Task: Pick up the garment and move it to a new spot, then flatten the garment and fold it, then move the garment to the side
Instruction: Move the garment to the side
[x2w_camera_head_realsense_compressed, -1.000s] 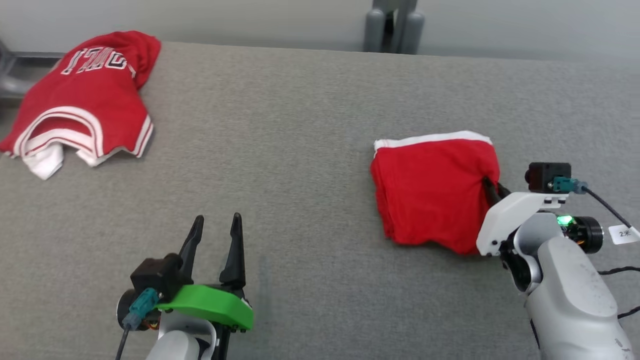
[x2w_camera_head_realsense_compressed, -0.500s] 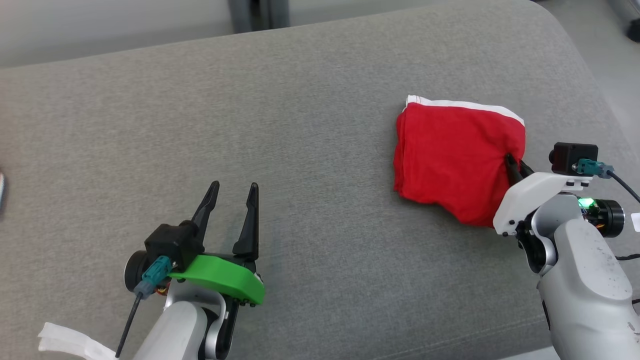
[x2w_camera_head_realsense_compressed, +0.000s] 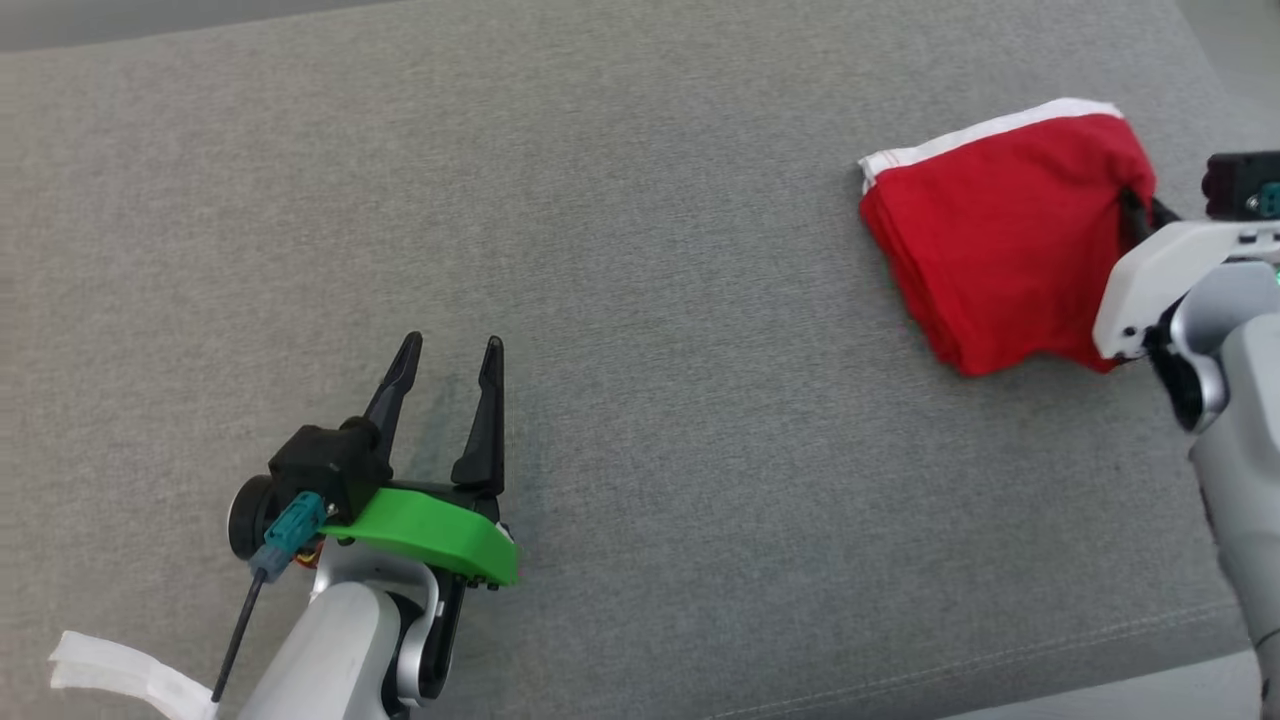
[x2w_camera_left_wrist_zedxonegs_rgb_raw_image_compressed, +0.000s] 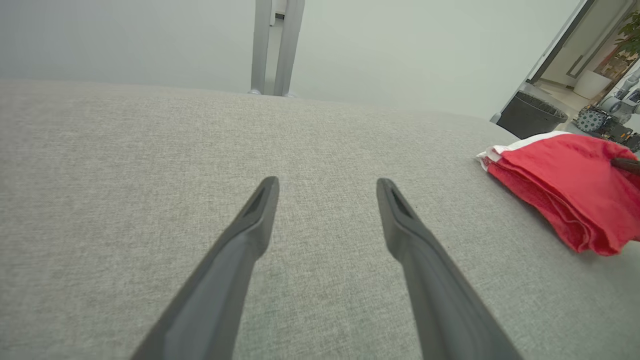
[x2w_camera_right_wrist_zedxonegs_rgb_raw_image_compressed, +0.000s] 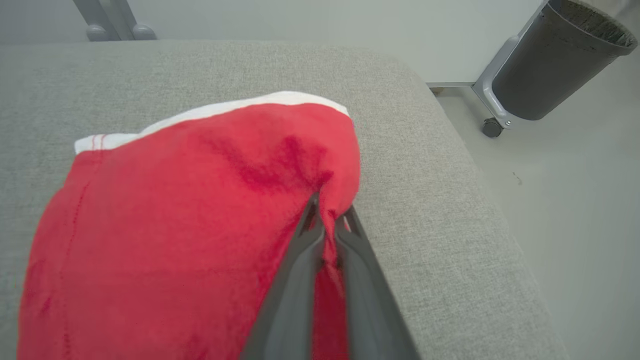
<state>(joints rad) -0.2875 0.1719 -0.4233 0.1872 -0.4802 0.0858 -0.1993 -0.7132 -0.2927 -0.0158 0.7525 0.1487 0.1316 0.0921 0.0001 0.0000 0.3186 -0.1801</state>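
- Garment (x2w_camera_head_realsense_compressed: 1000, 250), red with a white band, is pinched at its right edge by the right claw (x2w_camera_right_wrist_zedxonegs_rgb_raw_image_compressed: 327, 220), whose fingers are nearly together on a bunch of cloth.
- It lies in folded layers near the far right corner of the surface (x2w_camera_head_realsense_compressed: 640, 200).
- Left claw (x2w_camera_head_realsense_compressed: 447, 352) gapes wide and empty over the surface's near left part.
- Folding looks done. The move aside seems to be the step in hand, with only the release left.

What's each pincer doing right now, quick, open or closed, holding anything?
Left pincer: open, holding nothing.
Right pincer: closed on the edge of the folded red garment.
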